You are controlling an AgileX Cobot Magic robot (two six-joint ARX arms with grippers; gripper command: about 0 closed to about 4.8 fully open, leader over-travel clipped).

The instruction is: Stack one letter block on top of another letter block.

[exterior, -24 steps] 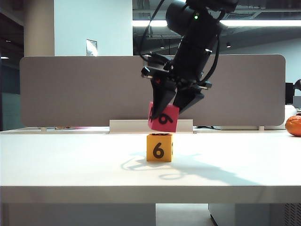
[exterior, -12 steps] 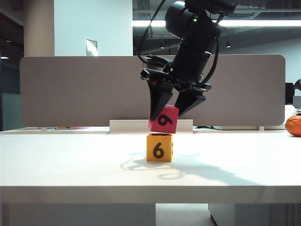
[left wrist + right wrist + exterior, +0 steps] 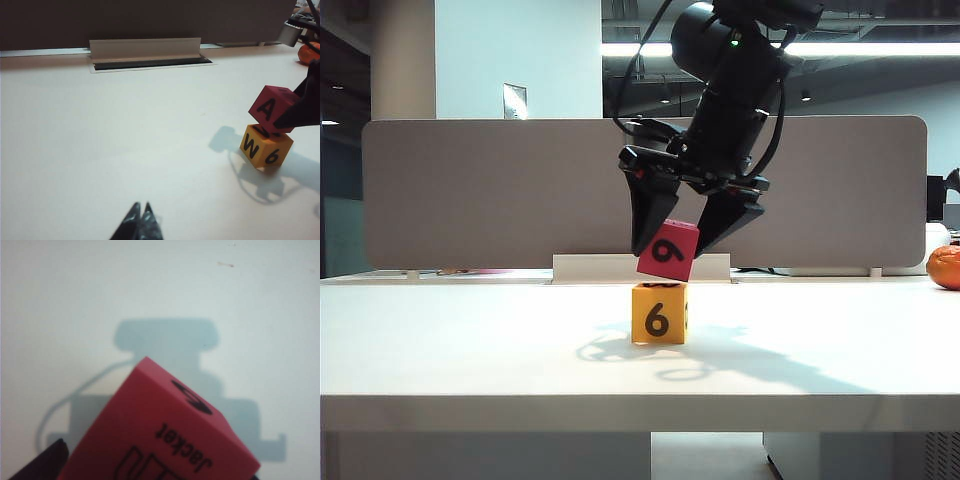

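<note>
Spreading wider than a second ago, the right end effector (image 3: 682, 238) straddles the tilted red letter block (image 3: 668, 252) atop the yellow letter block (image 3: 658, 314); the left end effector (image 3: 139, 221), pinched together, hovers over the surface (image 3: 470, 350) well apart.

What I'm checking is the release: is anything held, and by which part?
Nothing: the right gripper stands open around the tilted red cube atop the yellow cube.

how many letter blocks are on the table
2, both at the table's middle: the yellow block sits on the table, and the red block rests tilted on top of it, between the open jaws of the right end effector. No others show.
</note>
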